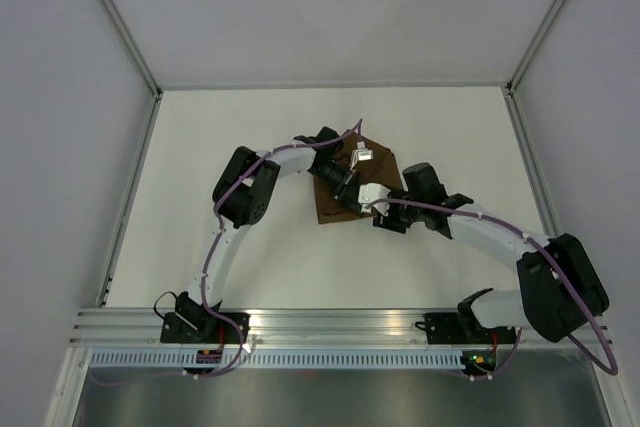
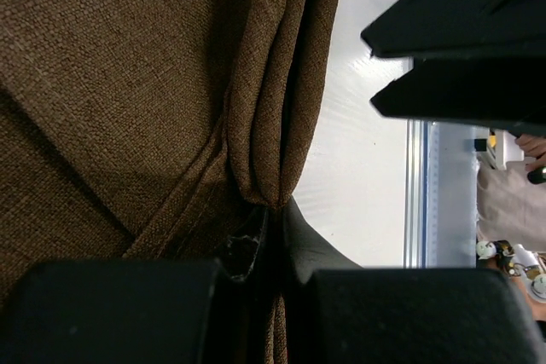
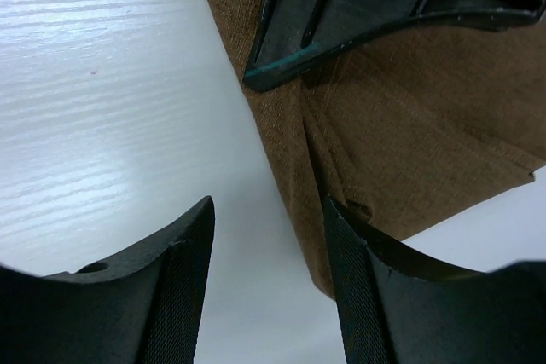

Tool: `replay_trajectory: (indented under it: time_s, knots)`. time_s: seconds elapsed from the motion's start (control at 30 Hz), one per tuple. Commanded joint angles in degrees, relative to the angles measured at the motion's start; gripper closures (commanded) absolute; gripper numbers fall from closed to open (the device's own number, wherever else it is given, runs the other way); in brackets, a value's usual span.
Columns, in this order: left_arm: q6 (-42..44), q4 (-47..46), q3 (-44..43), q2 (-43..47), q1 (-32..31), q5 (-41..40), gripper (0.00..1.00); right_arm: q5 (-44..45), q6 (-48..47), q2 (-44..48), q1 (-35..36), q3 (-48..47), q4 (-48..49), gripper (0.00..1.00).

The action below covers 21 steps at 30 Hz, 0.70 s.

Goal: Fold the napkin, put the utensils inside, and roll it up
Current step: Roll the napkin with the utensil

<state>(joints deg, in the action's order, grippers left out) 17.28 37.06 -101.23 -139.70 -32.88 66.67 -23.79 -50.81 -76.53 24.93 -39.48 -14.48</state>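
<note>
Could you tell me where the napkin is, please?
In the top view the napkin lies at the table centre; the left gripper pinches a fold, the right gripper straddles its edge, jaws open.

The napkin, a dark brown woven cloth, lay folded in layers near the middle of the white table. Its doubled edge was gathered into a raised ridge.

The top camera hangs above and behind my bases, looking down on the whole table from well off. My left wrist camera sits tight over the napkin, facing right. My right wrist camera looks closely past my right pincer at the napkin's edge. All three share the napkin.
</note>
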Motion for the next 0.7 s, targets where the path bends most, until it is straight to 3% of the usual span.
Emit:
replay_trajectory:
  time_s: [0.0,0.23,0.53,0.67]
  knots:
    - [-0.8,2.0,-2.0,-1.7,0.6,1.4,0.98,6.6,-3.1,1.0,4.5,2.0,12.4,0.4]
    - [-1.0,3.2,-3.3,-2.5,0.9,2.0,0.98,12.8,-6.1,-4.5,11.5,3.8,18.5,0.4]
    - [-0.3,4.6,-4.1,-3.0,1.1,2.1,0.98,16.8,-7.8,-13.2,12.7,2.7,23.4,0.42]
    - [0.0,5.1,-4.3,-3.1,1.3,2.1,0.98,16.5,-8.5,-14.8,12.8,1.7,21.7,0.49]
